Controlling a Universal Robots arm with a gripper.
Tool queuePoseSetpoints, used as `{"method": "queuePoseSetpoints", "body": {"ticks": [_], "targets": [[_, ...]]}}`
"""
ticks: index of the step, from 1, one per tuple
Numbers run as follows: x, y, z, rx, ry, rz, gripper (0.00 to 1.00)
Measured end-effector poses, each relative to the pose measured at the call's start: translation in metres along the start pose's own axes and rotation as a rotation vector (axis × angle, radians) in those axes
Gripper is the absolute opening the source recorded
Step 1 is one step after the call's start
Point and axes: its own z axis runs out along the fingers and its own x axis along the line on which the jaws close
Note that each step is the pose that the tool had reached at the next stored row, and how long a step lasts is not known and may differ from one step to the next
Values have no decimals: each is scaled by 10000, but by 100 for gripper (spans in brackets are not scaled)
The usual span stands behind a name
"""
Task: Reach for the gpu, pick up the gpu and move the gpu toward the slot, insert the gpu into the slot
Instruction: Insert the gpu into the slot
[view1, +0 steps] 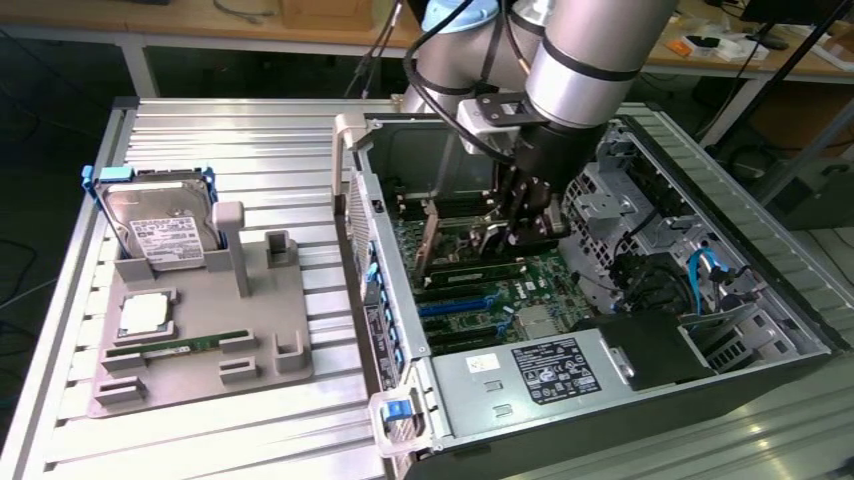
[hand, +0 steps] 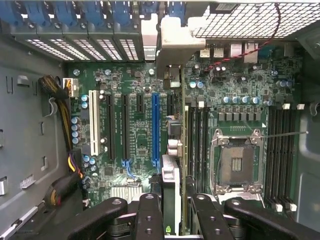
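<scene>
One arm is at work here, and its gripper (view1: 525, 225) is deep inside the open computer case (view1: 667, 415), near the 12 o'clock end of the green board (view1: 534, 290) in the exterior view. In the wrist view the gripper (hand: 175, 220) is clamped on the gpu (hand: 171, 185), with a dark finger (hand: 150, 215) pressed on each side of the thin card. We see the gpu from its edge, standing up straight. Its silvery bracket (hand: 175, 37) is at the far end, by the back wall of the case. The card sits just beside the long blue slot (hand: 155, 130), between that slot and the dark memory slots (hand: 197, 135). We cannot tell if its bottom edge is touching a slot yet, or which slot lies under it. At 9 o'clock from the case in the exterior view, a grey tray (view1: 200, 385) rests on the ribbed table (view1: 240, 140), well away from the work. A hard drive (view1: 160, 230) stands at the tray's 11 o'clock corner. To do this step well, we think the card must stay straight up and must not lean. Its long edge should run in line with the slot from end to end, and the bracket should meet the gap in the back wall. The push should be slow, straight down and even at both ends. We think a tilted card could jam, or could bump the parts close beside it.
</scene>
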Motion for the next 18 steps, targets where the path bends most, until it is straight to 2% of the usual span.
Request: {"method": "queuePoseSetpoints", "body": {"ticks": [14, 18], "targets": [[45, 113, 124, 0, -3, -15, 27], [49, 114, 135, 1, -2, -15, 27]]}}
